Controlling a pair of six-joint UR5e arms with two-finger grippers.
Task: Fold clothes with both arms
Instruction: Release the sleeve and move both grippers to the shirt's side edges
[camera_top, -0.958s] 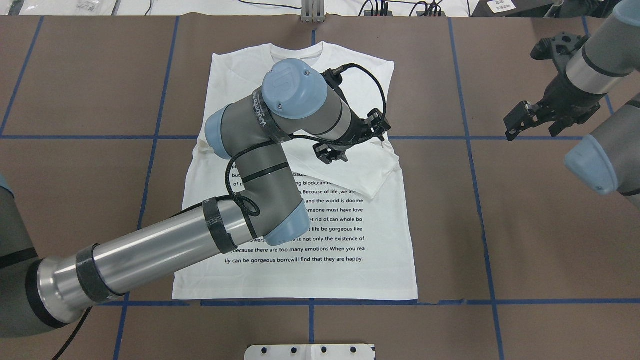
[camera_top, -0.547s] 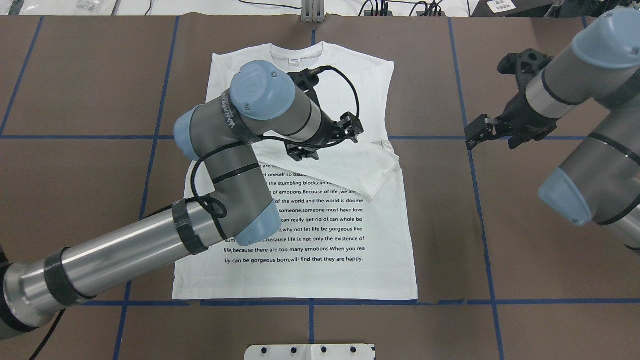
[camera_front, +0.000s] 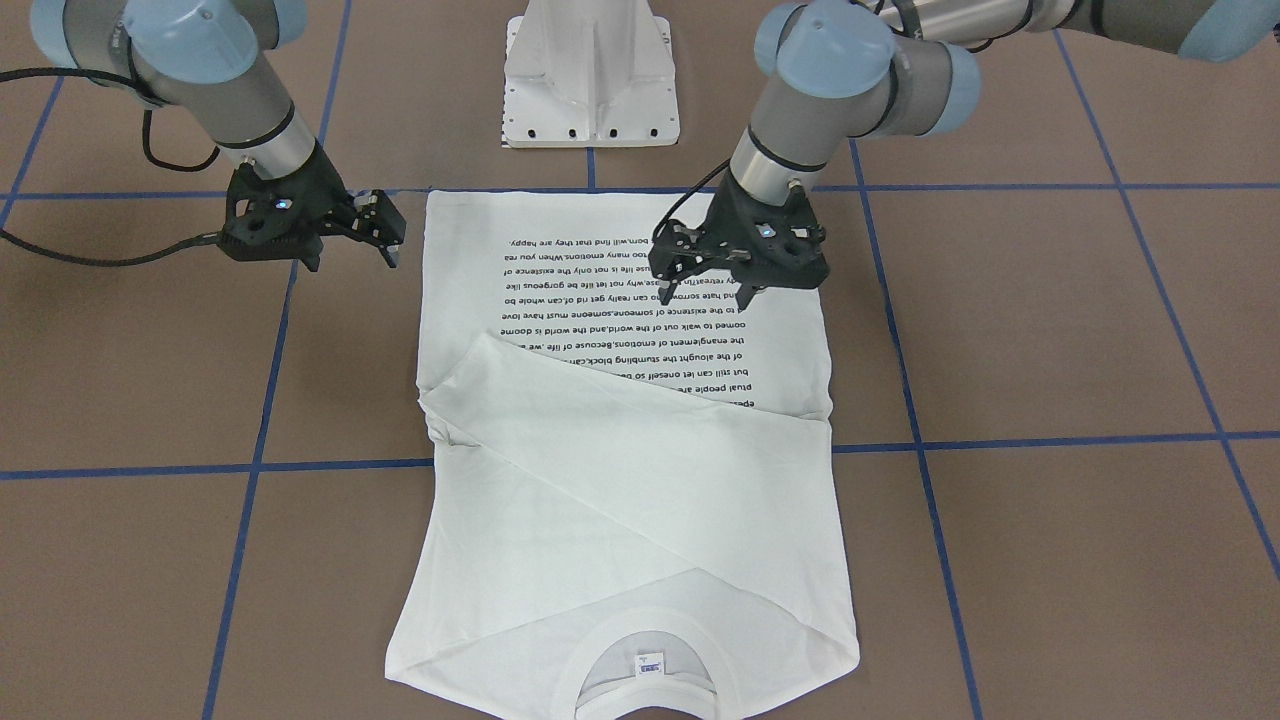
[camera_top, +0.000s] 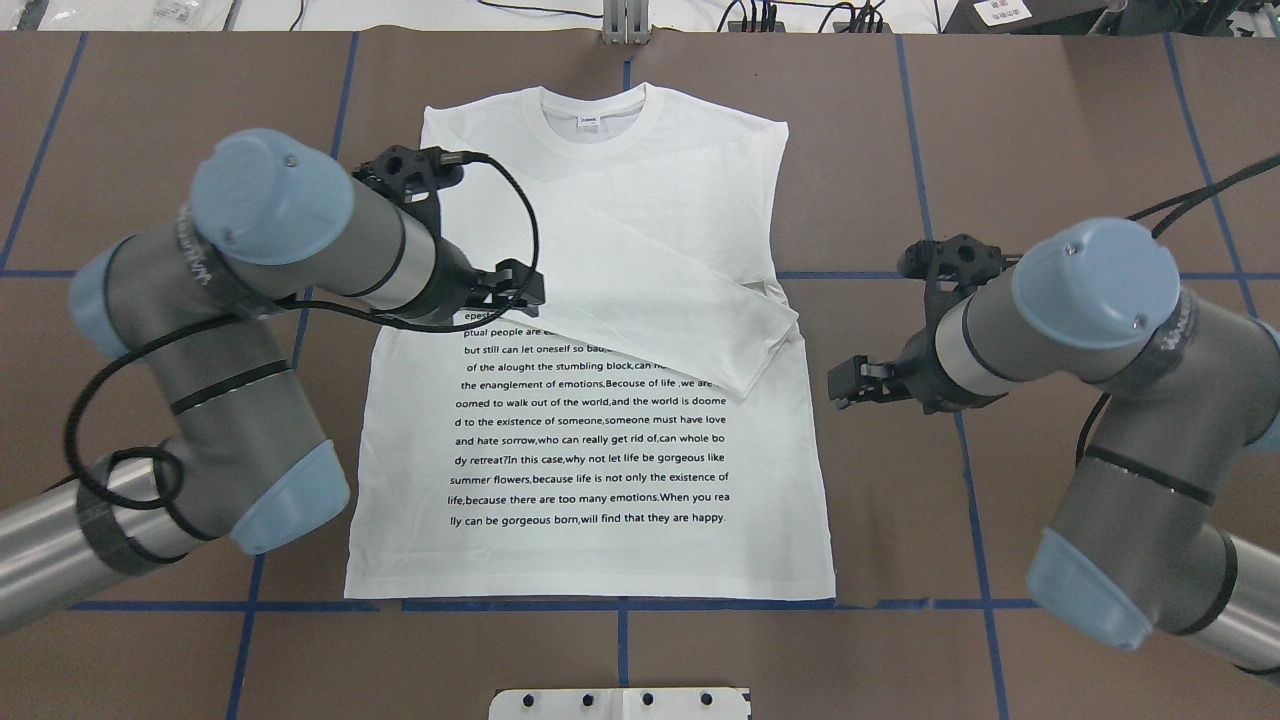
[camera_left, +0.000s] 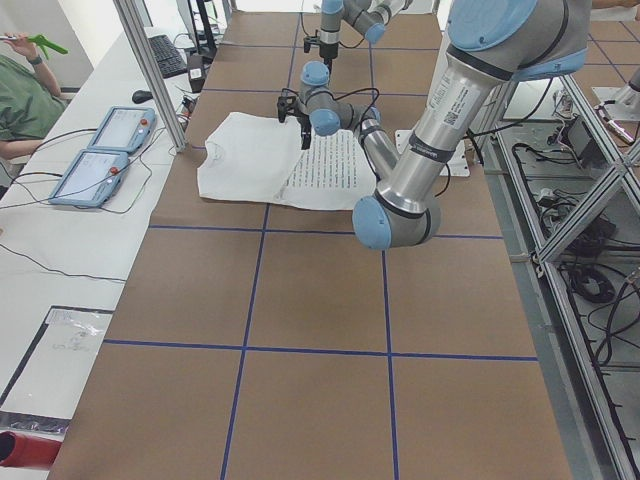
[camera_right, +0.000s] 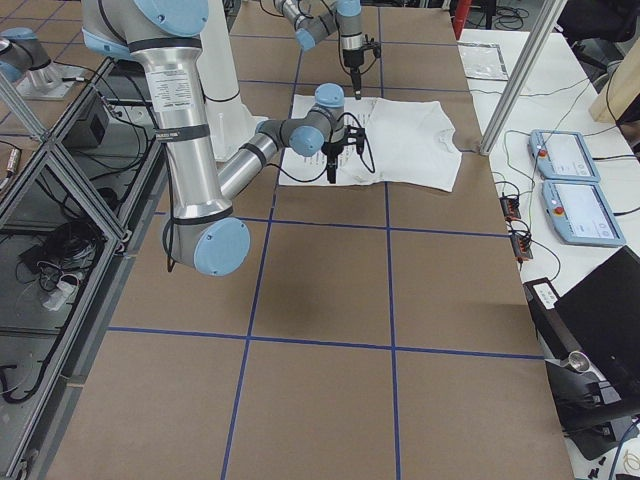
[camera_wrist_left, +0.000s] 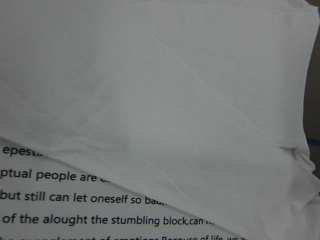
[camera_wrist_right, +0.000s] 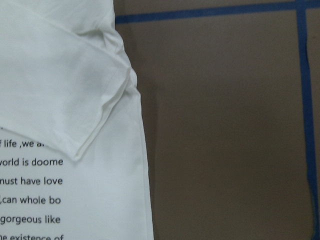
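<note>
The white T-shirt (camera_top: 600, 440) lies flat on the brown table, collar (camera_top: 592, 108) at the far side and black text facing up. Its sleeves are folded across the chest, and one sleeve (camera_top: 690, 310) ends in a cuff near the shirt's right edge. My left gripper (camera_top: 518, 283) hovers open and empty over the shirt's left chest; it also shows in the front-facing view (camera_front: 705, 295). My right gripper (camera_top: 845, 383) is open and empty over bare table just right of the shirt. The left wrist view shows the sleeve over the text (camera_wrist_left: 175, 125). The right wrist view shows the cuff (camera_wrist_right: 90, 135).
The white pedestal base (camera_front: 592, 80) stands at the near edge by the hem. Blue tape lines (camera_top: 940, 290) grid the table. Two teach pendants (camera_left: 100, 150) lie beyond the far edge, and an operator (camera_left: 20, 100) sits there.
My left gripper has drawn back leftward from the shirt's middle, leaving the sleeve lying across the chest. My right arm has swung in from the far right to the shirt's right edge.
</note>
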